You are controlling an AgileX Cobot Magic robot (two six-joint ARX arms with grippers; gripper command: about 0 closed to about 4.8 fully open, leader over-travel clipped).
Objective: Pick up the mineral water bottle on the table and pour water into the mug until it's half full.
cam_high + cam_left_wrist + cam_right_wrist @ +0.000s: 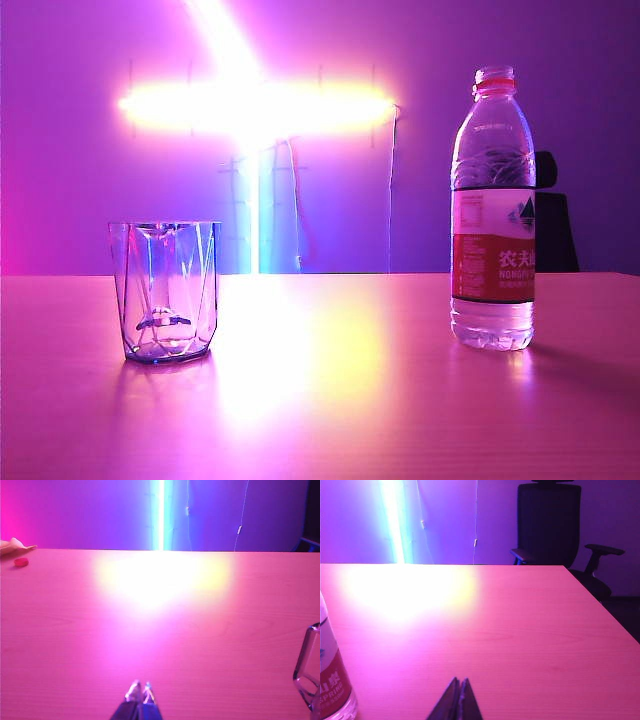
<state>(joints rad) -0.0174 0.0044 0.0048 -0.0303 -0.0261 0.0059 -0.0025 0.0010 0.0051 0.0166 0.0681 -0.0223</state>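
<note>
The mineral water bottle (493,210) stands upright at the right of the table (330,400), uncapped, with its red neck ring and red-and-white label showing; water fills it high. Its label edge also shows in the right wrist view (332,680). The mug (166,291), a clear faceted glass, stands at the left and looks empty; its edge shows in the left wrist view (310,667). My left gripper (140,686) is shut, raised above the tabletop, well apart from the mug. Over bare table beside the bottle, my right gripper (459,681) is shut too. Neither arm shows in the exterior view.
A small red cap (21,562) lies near the table's far edge beside a pale crumpled thing (14,545). A dark office chair (550,525) stands behind the table's far right corner. A bright light strip (255,105) glares on the back wall.
</note>
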